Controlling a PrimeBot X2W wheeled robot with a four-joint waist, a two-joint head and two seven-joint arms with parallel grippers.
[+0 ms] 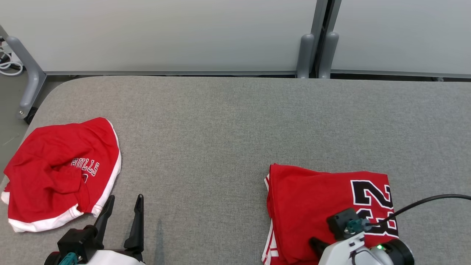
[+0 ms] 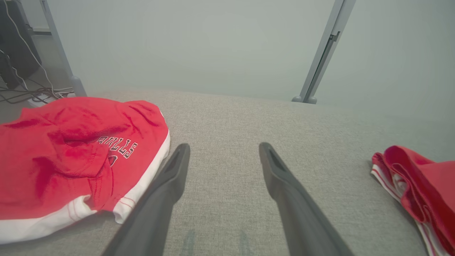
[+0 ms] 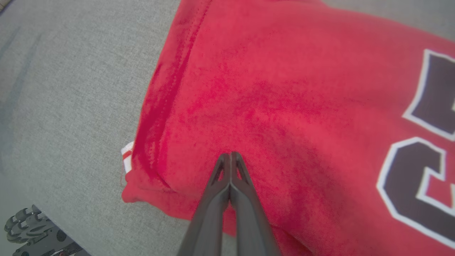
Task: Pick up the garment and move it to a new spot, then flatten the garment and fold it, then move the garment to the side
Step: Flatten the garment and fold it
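So here's the setup: a folded red jersey with a big black white-edged number (image 1: pixel 312 198) sits at the lower right of the head view. It's flat on the grey fabric-covered table (image 1: pixel 235 117), stacked in neat layers, with a bit of white-and-red trim poking out along its left edge. The right gripper (image 3: pixel 230 155) is directly over it. In the right wrist view its two dark fingers are squeezed tight together, tips pointing at plain red cloth just left of the number. I don't see any fabric pinched between them, and honestly can't tell if the tips actually touch the jersey or just hover above it. A black cable (image 1: pixel 427 201) loops off that wrist toward the right edge of the frame.

Over at the left edge of the head view there's a crumpled pair of red shorts with white hem trim and "BULLS" lettering (image 1: pixel 59 173). It's lying in a rumpled heap, well apart from the jersey. The left gripper (image 1: pixel 125 197) is at the lower left, just right of the shorts' hem. Its fingers are spread wide with nothing between them but bare table. Pale wall panels with grey posts (image 1: pixel 305 55) run along the top of the frame.
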